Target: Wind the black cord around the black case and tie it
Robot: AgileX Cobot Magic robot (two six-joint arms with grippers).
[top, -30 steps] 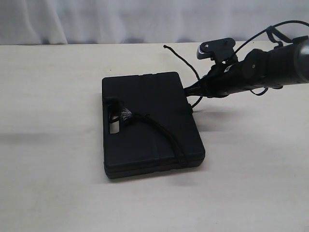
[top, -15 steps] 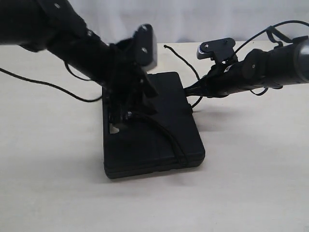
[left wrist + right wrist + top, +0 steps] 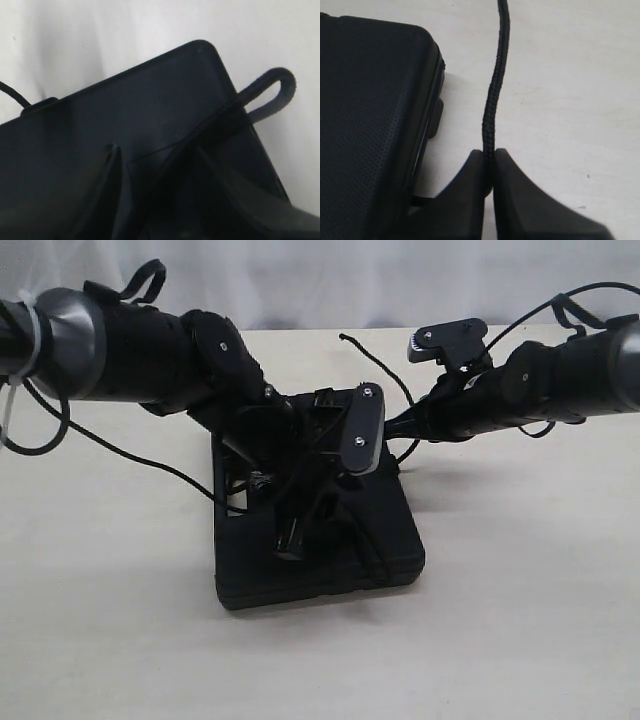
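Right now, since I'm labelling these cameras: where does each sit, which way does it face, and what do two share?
Exterior view: off the arms, looking down at the black case; both arms show, left gripper over it, right gripper beside it.
Left wrist view: on that wrist, facing the case and a black cord loop; gripper fingers show.
Right wrist view: on that wrist, facing the table beside the case; gripper shows, shut on the cord.
Shared: both wrist views show case and cord.

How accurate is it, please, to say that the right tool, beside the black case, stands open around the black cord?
Not quite: the right tool is shut on the black cord, not open around it, as the right wrist view shows. It is indeed beside the black case.
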